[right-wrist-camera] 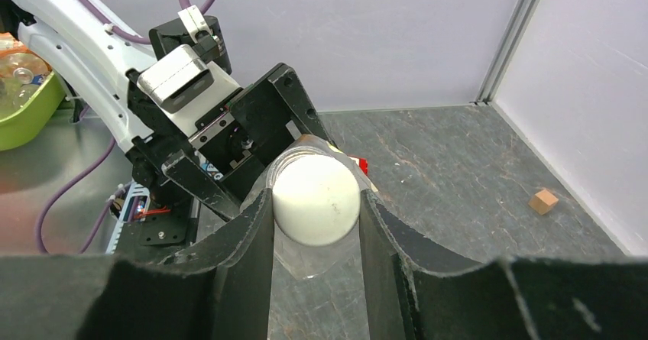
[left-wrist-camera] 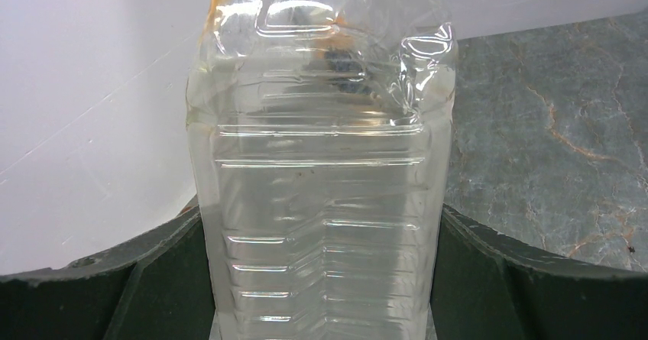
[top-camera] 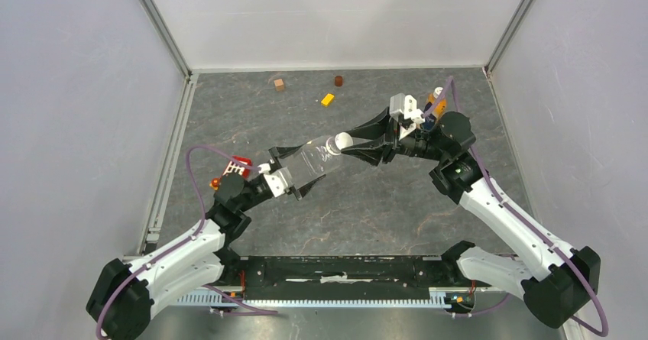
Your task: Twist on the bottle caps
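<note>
Clear bottle: it is up in the air over the table, lying on a slant between the two arms, with its mouth pointing at the right arm so the top can go straight on

Left gripper: its jaws are closed around the fat middle of the clear bottle, one on each side. I think it holds there so the bottle cannot spin when the top gets turned

White cap: it sits right at the mouth of the clear bottle and looks like it touches it (I cannot tell how far it is screwed on)

Right gripper: its jaws pinch the white cap by its two sides, facing the bottle end-on. That way a twist of the wrist would turn the cap

Orange bottle: it stands on the table at the far right, behind the right arm, well apart from the clear one. It waits its turn, I think, and I cannot tell if its top is on

Next move: I think the right gripper must turn the cap while the left one holds tight. If the cap goes on crooked, it may not catch
</note>
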`<action>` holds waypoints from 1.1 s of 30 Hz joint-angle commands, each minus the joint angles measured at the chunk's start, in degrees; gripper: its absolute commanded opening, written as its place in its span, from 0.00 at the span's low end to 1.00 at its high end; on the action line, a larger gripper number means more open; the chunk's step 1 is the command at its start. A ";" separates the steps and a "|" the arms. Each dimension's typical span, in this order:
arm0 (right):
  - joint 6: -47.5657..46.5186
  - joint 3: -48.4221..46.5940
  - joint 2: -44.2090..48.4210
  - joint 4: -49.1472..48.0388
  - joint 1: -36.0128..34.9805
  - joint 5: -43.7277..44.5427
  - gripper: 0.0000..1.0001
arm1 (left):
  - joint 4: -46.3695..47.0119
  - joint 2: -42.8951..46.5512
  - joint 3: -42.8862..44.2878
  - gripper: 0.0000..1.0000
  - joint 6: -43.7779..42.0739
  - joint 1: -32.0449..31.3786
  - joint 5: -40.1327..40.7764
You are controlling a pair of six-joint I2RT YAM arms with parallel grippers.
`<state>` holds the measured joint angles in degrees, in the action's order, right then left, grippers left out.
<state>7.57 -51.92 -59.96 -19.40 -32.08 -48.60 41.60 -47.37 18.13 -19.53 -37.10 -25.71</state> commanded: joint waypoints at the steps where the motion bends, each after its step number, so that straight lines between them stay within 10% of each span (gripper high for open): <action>1: 1.44 -1.28 -0.08 -2.29 0.19 -0.81 0.00 | 2.85 -0.25 3.07 0.33 1.42 -0.27 -2.07; 33: -10.72 -7.69 -5.67 16.50 0.34 -5.59 0.02 | 1.42 0.11 4.65 0.33 -0.66 -0.28 -1.61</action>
<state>-1.43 -58.65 -64.55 -6.70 -31.44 -54.43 34.76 -48.25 20.25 -19.59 -36.95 -26.94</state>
